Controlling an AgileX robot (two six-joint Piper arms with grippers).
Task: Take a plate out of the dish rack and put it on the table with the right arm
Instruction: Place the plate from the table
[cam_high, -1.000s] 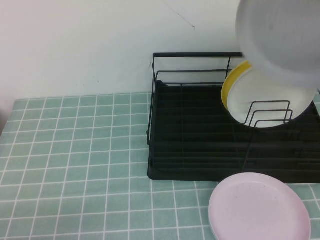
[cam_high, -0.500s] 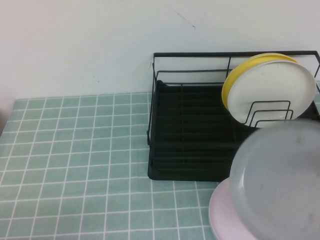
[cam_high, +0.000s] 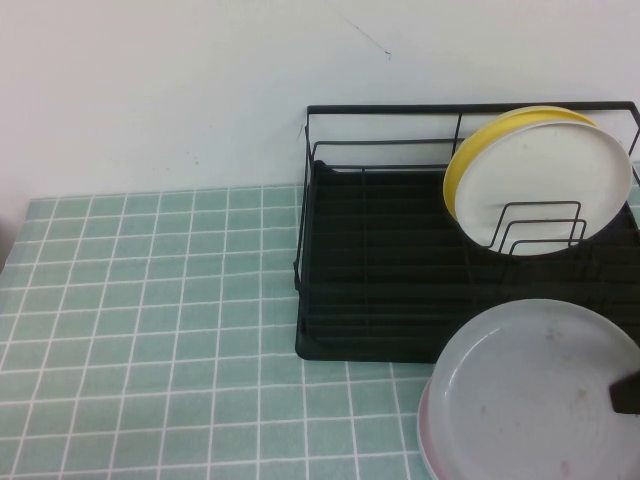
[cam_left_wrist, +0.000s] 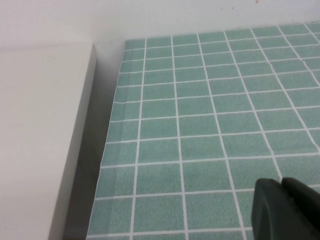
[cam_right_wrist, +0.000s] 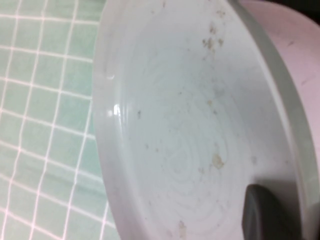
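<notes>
The light grey plate (cam_high: 530, 390) lies nearly flat at the front right of the green-tiled table (cam_high: 150, 300), right over a pale pink plate (cam_high: 428, 440); whether the two touch I cannot tell. My right gripper (cam_high: 625, 395) is shut on the grey plate's right rim. In the right wrist view one dark finger (cam_right_wrist: 270, 215) presses on the speckled inner face of the plate (cam_right_wrist: 175, 125), and the other finger is hidden beneath. The black dish rack (cam_high: 380, 260) stands just behind. My left gripper (cam_left_wrist: 281, 184) is shut and empty, low over bare tiles.
A white plate (cam_high: 545, 175) and a yellow plate (cam_high: 462, 165) stand upright in the rack's right dividers. The pink plate (cam_right_wrist: 295, 45) shows past the grey plate's rim. A pale raised ledge (cam_left_wrist: 40, 125) borders the table by the left arm.
The grey plate came down from high in front of the rack, tilted flat, and now hangs low over the pink plate. The left arm has not moved.
</notes>
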